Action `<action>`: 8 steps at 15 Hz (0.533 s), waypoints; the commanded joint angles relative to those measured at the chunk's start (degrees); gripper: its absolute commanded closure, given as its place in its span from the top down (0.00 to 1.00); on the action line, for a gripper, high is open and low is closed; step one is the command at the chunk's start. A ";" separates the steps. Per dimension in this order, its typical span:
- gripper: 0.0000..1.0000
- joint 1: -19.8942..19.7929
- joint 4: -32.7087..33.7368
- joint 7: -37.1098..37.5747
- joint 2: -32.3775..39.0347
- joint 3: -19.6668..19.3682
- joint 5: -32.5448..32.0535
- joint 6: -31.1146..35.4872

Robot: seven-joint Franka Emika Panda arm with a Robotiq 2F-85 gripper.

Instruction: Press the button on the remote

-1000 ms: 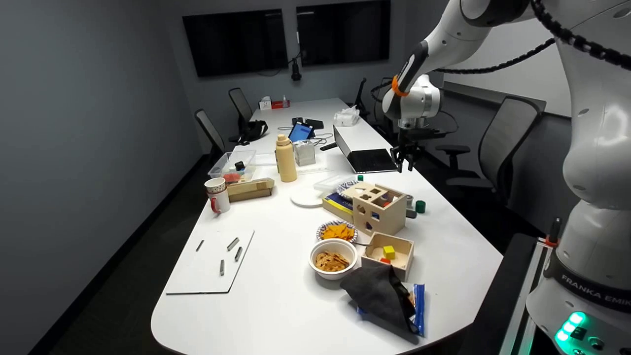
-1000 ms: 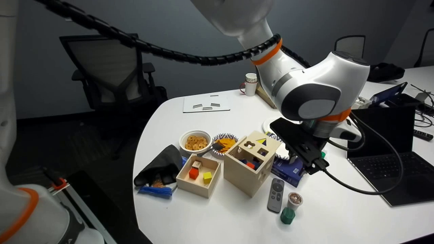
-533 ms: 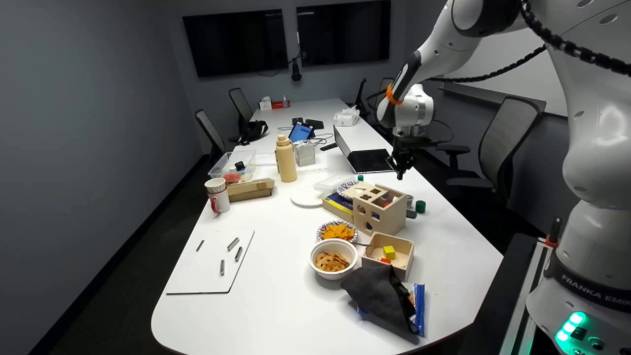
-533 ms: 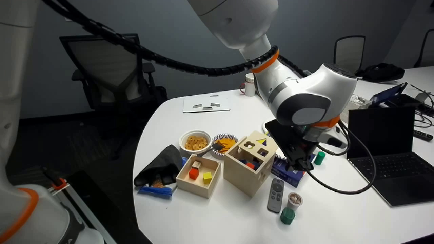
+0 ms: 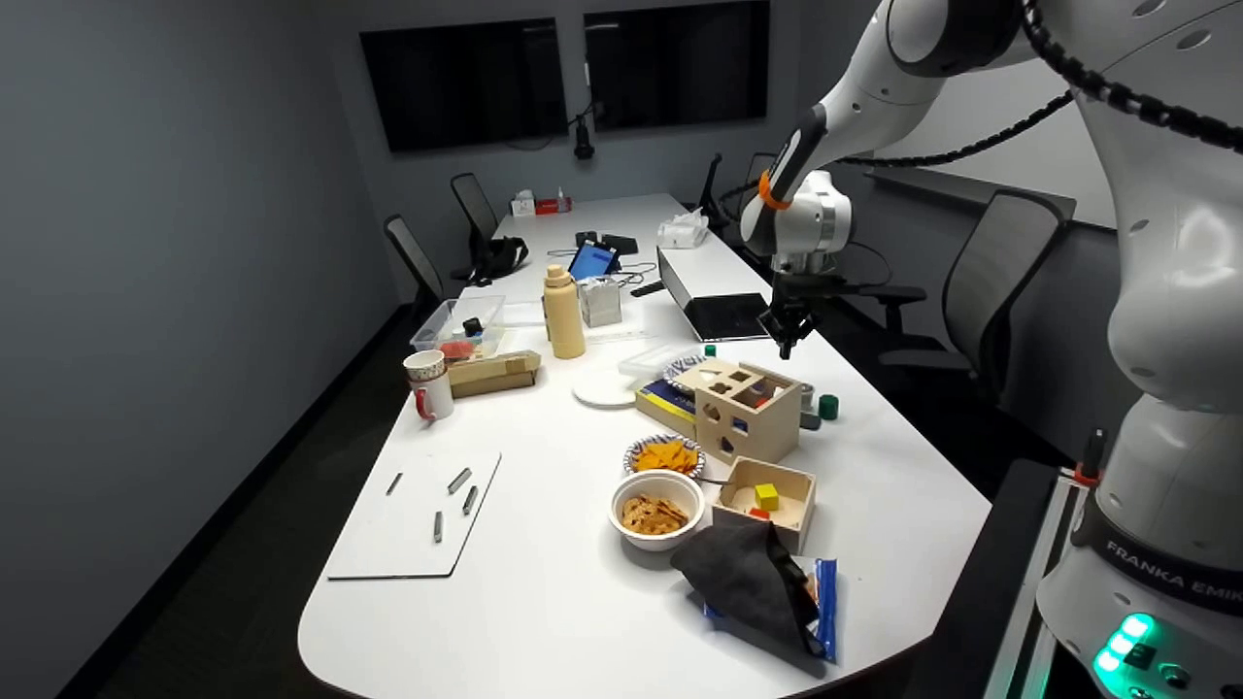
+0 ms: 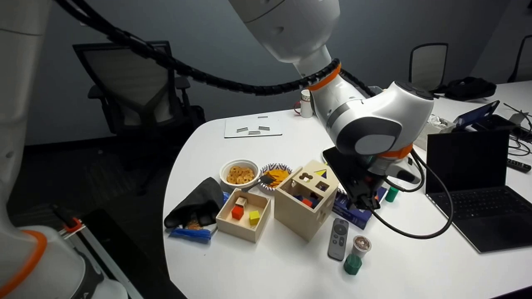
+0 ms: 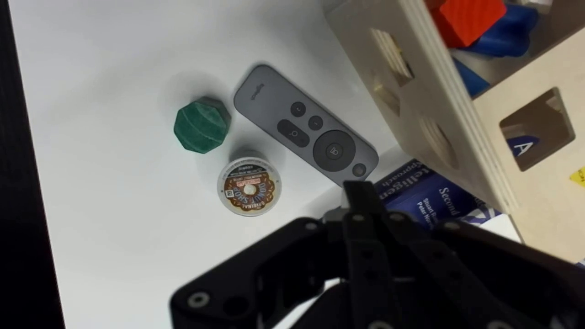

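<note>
The jaws, closed tip to tip and holding nothing, hang above the desk point(image 6: 299, 270). Left to right in an exterior view: a dark cloth point(image 6: 197, 203); a wooden tray point(image 6: 237, 231) containing three blocks point(image 6: 237, 212); a shape sorter point(image 6: 294, 216); the remote point(image 6: 338, 241), lying flat with its buttons point(image 6: 341, 229) up, just right of the shape sorter and apart from the jaws; a green octagonal block point(image 6: 352, 265) beside its near end; a coffee pod point(image 6: 361, 245) just beyond; an open laptop point(image 6: 469, 178).
</note>
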 commanded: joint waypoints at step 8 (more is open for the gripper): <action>0.00 -0.83 0.30 3.46 2.22 -0.04 0.57 -0.45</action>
